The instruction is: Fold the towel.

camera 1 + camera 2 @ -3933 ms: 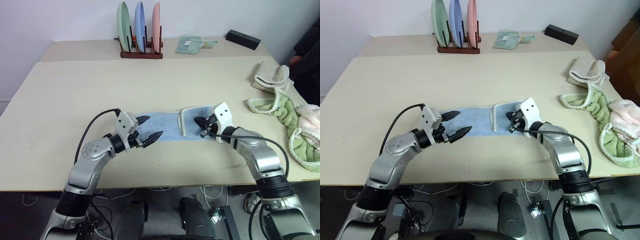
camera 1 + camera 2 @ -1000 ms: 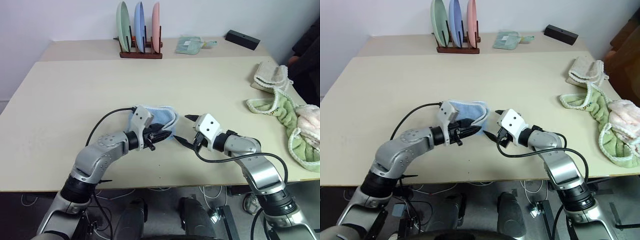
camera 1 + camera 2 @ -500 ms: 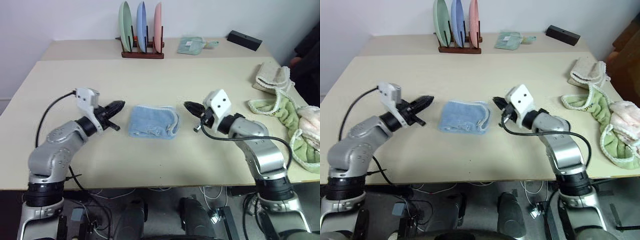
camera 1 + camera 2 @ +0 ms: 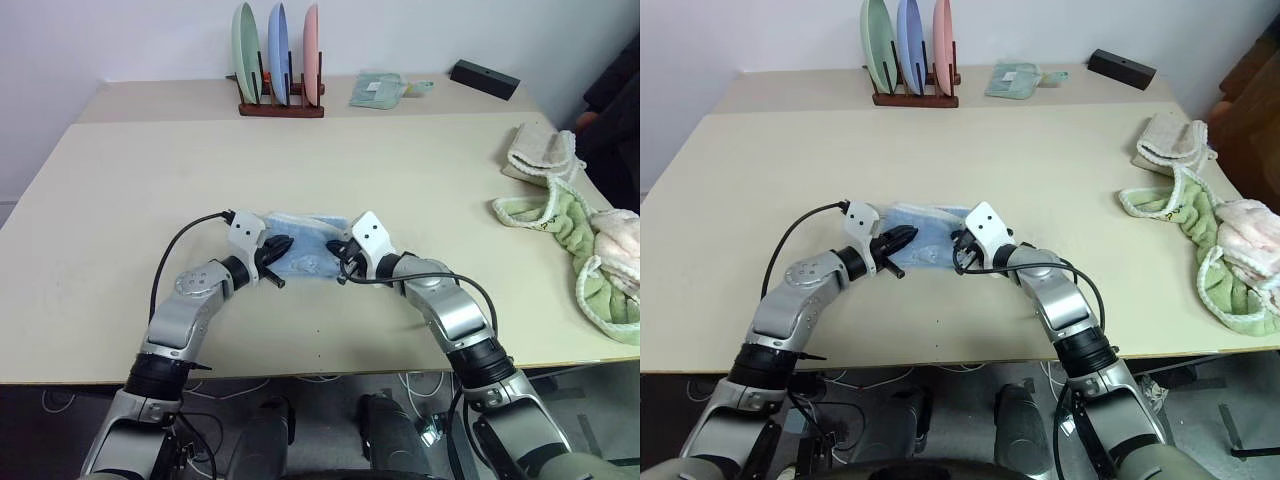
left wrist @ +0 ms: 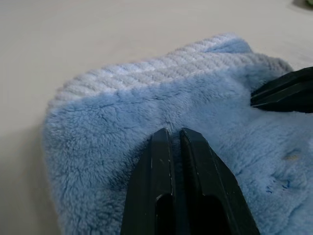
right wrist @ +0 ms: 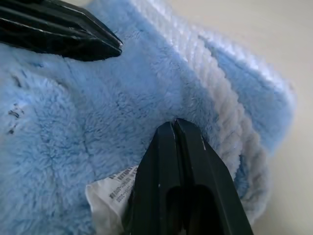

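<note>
Folded towel [image 4: 305,255] on table [image 4: 400,170]; left claw [image 5: 175,134] and right claw [image 6: 174,125], both closed, press its surface.

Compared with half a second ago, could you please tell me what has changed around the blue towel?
Both arms swung inward from either side: the left pincer and right pincer now press, shut, on the folded towel. The towel itself stays folded in the same spot on the table; the plate rack is unmoved.
</note>
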Action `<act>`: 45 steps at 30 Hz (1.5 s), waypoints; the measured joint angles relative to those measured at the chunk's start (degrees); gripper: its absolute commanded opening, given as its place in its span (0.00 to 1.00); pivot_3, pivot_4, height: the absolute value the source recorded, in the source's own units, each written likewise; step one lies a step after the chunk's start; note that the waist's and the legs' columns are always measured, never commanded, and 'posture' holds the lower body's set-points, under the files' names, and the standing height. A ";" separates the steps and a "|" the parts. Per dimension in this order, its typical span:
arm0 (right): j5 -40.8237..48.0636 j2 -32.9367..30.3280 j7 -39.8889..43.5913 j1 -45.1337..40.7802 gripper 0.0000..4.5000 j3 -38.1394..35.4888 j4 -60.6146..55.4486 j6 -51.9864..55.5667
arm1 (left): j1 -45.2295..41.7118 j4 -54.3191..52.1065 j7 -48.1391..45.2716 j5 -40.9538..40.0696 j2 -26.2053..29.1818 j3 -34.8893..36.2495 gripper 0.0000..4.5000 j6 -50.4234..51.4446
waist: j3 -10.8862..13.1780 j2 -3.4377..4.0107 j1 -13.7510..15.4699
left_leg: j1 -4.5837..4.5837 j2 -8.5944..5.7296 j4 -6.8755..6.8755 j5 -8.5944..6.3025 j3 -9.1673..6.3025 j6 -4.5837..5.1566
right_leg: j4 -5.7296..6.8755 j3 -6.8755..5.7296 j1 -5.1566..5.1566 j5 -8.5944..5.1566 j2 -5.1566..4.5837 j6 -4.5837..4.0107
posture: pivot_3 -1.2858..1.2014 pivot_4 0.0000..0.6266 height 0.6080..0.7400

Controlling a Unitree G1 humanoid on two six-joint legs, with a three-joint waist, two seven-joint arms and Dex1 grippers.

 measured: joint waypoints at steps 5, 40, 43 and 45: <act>-0.62 0.77 -0.73 1.09 0.00 -0.27 0.09 -2.08 | 1.43 0.18 -0.48 0.19 -1.53 1.24 0.07 -1.83 | -0.03 0.00 -0.06 | 0.06 0.00 0.00 0.00 0.00 0.00 | 0.00 0.00 0.06 0.00 0.00 0.00 | 0.52 0.24 1.00; 25.93 12.99 -10.95 -0.60 0.12 -19.81 -5.41 33.53 | 15.65 -22.42 -13.19 -9.26 10.14 9.00 0.06 -0.51 | 0.01 0.05 -0.08 | -0.02 0.07 -0.07 -0.01 -0.01 0.01 | 0.02 0.00 -0.07 -0.01 0.05 -0.02 | 0.52 0.24 1.00; 26.79 13.36 -11.36 -0.85 0.00 -20.96 -5.52 33.19 | 15.64 -22.46 -12.75 -9.25 10.08 8.98 0.06 -0.52 | 0.01 0.05 -0.14 | -0.02 0.07 -0.08 -0.01 -0.01 0.01 | 0.03 0.00 -0.08 -0.01 0.06 -0.02 | 0.52 0.24 1.00; 27.59 13.41 -11.88 -0.92 0.00 -22.55 -5.86 31.96 | 15.63 -22.48 -12.56 -9.20 9.86 8.78 0.06 -0.52 | 0.02 0.07 -0.14 | -0.02 0.07 -0.08 -0.01 -0.01 0.01 | 0.02 0.00 -0.08 -0.01 0.06 -0.02 | 0.52 0.24 1.00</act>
